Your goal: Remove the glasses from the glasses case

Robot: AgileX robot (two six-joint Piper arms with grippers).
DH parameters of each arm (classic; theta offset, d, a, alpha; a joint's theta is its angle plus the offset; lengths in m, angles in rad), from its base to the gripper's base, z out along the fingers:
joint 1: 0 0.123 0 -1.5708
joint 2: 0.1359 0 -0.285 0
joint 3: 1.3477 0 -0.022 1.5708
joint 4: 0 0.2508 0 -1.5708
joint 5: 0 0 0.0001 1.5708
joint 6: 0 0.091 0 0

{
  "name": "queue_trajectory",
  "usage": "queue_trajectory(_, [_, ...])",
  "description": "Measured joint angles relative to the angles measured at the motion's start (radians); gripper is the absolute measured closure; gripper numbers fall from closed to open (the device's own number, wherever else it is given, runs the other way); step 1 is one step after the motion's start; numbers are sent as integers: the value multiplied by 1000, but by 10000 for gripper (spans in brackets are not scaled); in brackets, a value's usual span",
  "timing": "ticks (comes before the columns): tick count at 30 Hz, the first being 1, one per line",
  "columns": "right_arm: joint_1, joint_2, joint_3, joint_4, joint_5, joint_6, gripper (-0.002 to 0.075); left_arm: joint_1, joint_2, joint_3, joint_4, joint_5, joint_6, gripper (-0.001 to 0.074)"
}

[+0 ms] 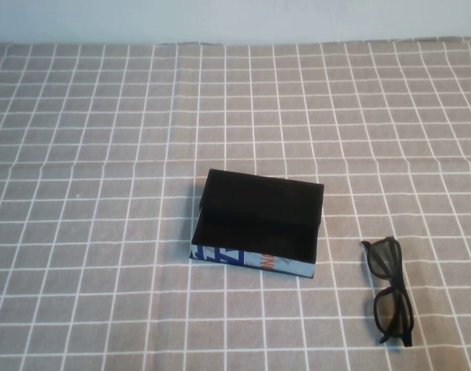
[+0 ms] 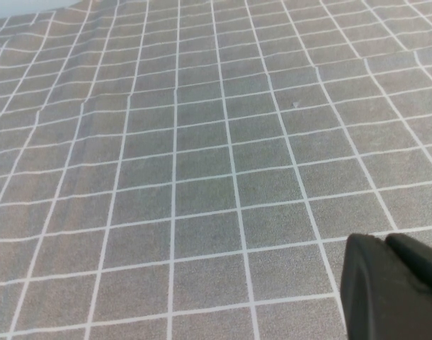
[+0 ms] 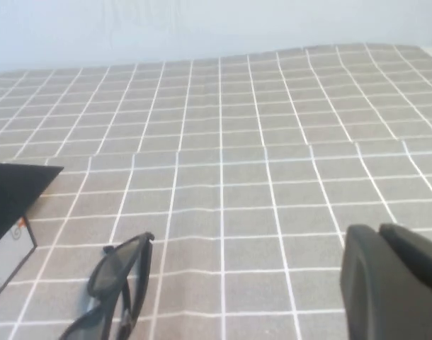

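The counter [image 1: 81, 154] is covered by a grey cloth with a white grid, and it fills all three views. On it, near the middle of the high view, the glasses case [image 1: 259, 224] is seen lying open, its black lining exposed, its flap lid raised toward the far side and its blue-and-orange printed wall turned toward the robot. The case interior appears empty.

The glasses [image 1: 390, 290] are already out of the case, resting on the cloth well to the right of it and slightly nearer the robot. Their long axis runs roughly near-to-far. The frame is black and thick, the lenses are dark and squarish, and the arms look folded.

Neither arm is seen in the high view. The left end effector [image 2: 393, 287] shows only as a dark edge over bare cloth in its wrist view; it is closed. The right end effector [image 3: 393, 280] is likewise only partly seen, also closed, but the glasses [image 3: 113, 283] and a case corner [image 3: 10, 212] lie ahead of it, so the right arm is judged the nearer one. The task is judged essentially done.
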Motion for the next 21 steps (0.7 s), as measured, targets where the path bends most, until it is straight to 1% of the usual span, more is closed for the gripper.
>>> queue_trajectory(9, [0, -2, 0, 5, 107, 0, 743, 0, 0, 0, 0, 0, 0, 739])
queue_trajectory(13, [0, -2, 0, 10, 111, 0, 743, 0, 0, 0, 0, 0, 0, 739])
queue_trajectory(19, [-1, -2, 0, 89, 111, -147, 743, 0, 0, 0, 0, 0, 0, 739])
queue_trajectory(21, [-1, -2, 0, 111, 111, -161, 743, 0, 0, 0, 0, 0, 0, 739])
